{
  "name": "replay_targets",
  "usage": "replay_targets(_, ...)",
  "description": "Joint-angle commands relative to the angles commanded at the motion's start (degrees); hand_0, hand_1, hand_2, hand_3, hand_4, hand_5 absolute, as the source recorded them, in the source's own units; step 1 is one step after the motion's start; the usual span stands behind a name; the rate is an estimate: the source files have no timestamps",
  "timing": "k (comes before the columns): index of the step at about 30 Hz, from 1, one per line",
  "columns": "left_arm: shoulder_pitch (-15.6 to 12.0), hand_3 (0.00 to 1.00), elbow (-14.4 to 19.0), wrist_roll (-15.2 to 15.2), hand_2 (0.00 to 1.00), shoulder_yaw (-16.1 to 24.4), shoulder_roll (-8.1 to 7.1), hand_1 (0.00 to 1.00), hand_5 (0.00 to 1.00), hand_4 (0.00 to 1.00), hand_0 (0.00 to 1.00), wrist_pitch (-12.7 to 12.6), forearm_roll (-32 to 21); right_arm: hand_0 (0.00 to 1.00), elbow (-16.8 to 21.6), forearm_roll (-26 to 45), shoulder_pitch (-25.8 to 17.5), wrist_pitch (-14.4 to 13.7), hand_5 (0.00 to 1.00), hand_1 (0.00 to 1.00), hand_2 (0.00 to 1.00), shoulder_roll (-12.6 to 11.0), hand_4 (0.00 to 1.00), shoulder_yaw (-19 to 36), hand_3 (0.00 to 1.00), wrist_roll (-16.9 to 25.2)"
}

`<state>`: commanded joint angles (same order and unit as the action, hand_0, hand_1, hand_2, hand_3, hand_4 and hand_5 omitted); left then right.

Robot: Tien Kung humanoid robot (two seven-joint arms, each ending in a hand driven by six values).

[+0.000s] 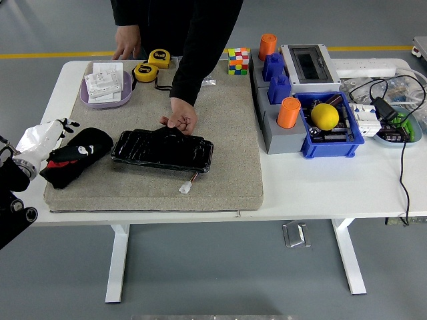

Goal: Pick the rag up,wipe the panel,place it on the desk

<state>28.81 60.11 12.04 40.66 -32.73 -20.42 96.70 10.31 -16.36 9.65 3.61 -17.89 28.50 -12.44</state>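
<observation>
A black rag (79, 155) lies bunched on the left part of the grey mat (220, 133). A glossy black panel (162, 150) lies flat to its right, mid-mat. My left hand (45, 135), in a white glove, is lifting off the rag's upper left end with its fingers spread, not closed around it. A person at the far side presses one hand (179, 121) on the panel's far edge; the other hand (126, 50) rests on the table's far edge. My right arm is out of view.
A purple tray (105, 93) with cards and two yellow tape measures (145, 71) sit at the back left. A colour cube (238, 61), grey box, blue bin (331, 133) with a yellow ball, orange cylinders and cables fill the right side.
</observation>
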Motion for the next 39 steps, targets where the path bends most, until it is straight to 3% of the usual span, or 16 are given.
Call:
replay_targets(15, -1.28, 0.812, 6.55, 2.71, 0.741, 6.46, -1.74, 0.681, 0.820, 0.998, 0.500, 0.67, 0.12, 0.795, 0.00, 0.69, 0.20, -0.05, 0.493, 0.690, 0.720, 0.16, 0.998, -0.69, 0.664, 0.26)
replay_targets(16, -1.45, 0.806, 7.01, 2.98, 0.725, 7.05, -1.75, 0.671, 0.720, 0.998, 0.495, 0.70, 0.16, 0.795, 0.00, 0.57, 0.19, -0.07, 0.493, 0.690, 0.720, 0.22, 0.998, -0.51, 0.663, 0.24)
replay_targets(21, -2.52, 0.806, 9.88, 4.34, 0.725, 10.49, -2.10, 0.671, 0.720, 0.998, 0.495, 1.01, 0.20, 0.795, 0.00, 1.82, 0.06, -0.11, 0.493, 0.690, 0.720, 0.50, 0.998, -1.51, 0.663, 0.72)
replay_targets(22, -2.76, 0.793, 10.29, 4.33, 0.715, 11.00, -2.18, 0.667, 0.649, 0.998, 0.497, 0.89, 0.04, 0.795, 0.00, 2.56, 0.02, -0.10, 0.493, 0.691, 0.720, 0.52, 0.998, -2.27, 0.664, 0.95)
replay_targets(39, -5.32, 0.795, 16.51, 4.24, 0.727, 15.80, -3.43, 0.678, 0.621, 0.982, 0.516, 0.27, -1.88, 0.795, 0.07, 7.25, -0.09, 0.04, 0.496, 0.691, 0.720, 0.93, 0.998, -7.01, 0.663, 2.51)
